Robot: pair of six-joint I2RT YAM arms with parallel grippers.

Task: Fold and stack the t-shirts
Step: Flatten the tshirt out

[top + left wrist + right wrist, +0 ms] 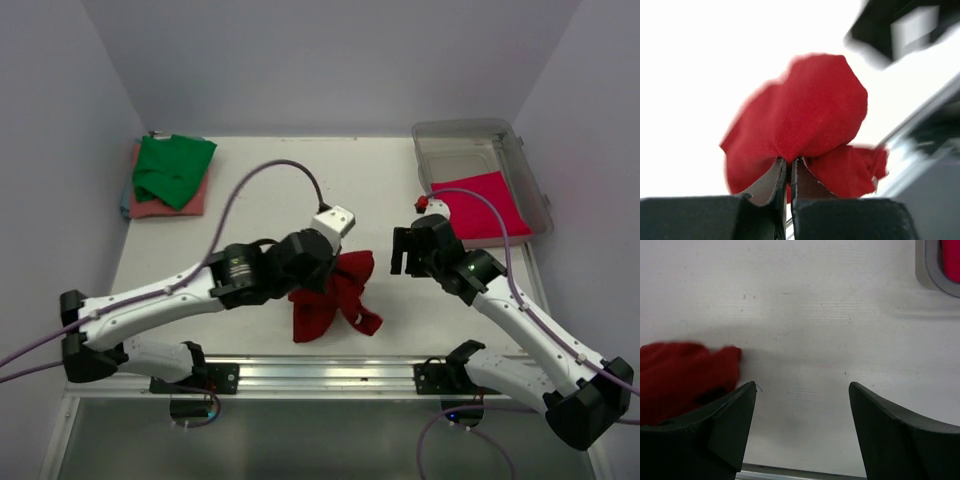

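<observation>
**Left wrist view: left fingers (788,167) clamp dark red t-shirt (815,110) with folding yet to start**

The left fingers stand closed on a fold of the dark red t-shirt, and the cloth bunches above their tips in a rounded wad. The right fingers (802,390) are spread wide and hold nothing. They hover over bare counter (260,200) with the red cloth off toward their 9 o'clock.

From the top camera, the shirt hangs crumpled from the raised left fingers near the counter's front edge, at about 6 o'clock, right by the left wrist. The step in hand looks like picking the shirt up to spread it flat, since no part of it is folded. The next move likely calls for the right arm to take a second edge so the pair can draw the cloth open.

The hanging bunch's long axis runs roughly from 1 o'clock to 7 o'clock, with a loose tail toward 5 o'clock. Neck and hem cannot be made out, so which way it points is unclear.

A green t-shirt (172,168) rests on a salmon pink t-shirt (150,208) at 10 o'clock. A bright pinkish-red t-shirt (480,205) lies in the clear tub (455,160) at 2 o'clock.
</observation>
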